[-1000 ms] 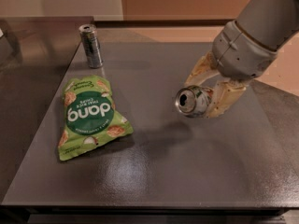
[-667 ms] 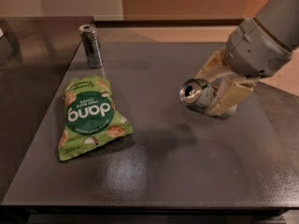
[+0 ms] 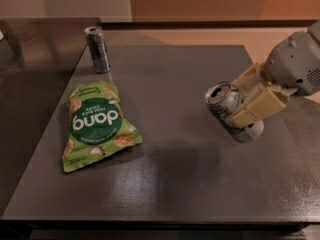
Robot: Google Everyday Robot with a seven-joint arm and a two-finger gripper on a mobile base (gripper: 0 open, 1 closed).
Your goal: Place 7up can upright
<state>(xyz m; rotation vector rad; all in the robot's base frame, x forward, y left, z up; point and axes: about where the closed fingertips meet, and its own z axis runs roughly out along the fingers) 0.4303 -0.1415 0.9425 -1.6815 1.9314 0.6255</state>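
Note:
The 7up can (image 3: pixel 226 104) is a short silver can with a pull-tab top. It is held above the right part of the dark table (image 3: pixel 170 184), tilted with its top pointing up and to the left. My gripper (image 3: pixel 246 104) comes in from the right edge and is shut on the can, one cream finger (image 3: pixel 257 109) across its front side and the other behind it. The can's bottom end hangs a little above the table surface.
A green "dang" chips bag (image 3: pixel 95 125) lies flat on the left of the table. A slim dark grey can (image 3: pixel 98 49) stands upright at the back left. A second dark surface (image 3: pixel 30 84) adjoins on the left.
The gripper with the can has moved right, and the can has turned from lying sideways toward a steeper, more upright tilt. The bag and the slim can have not moved.

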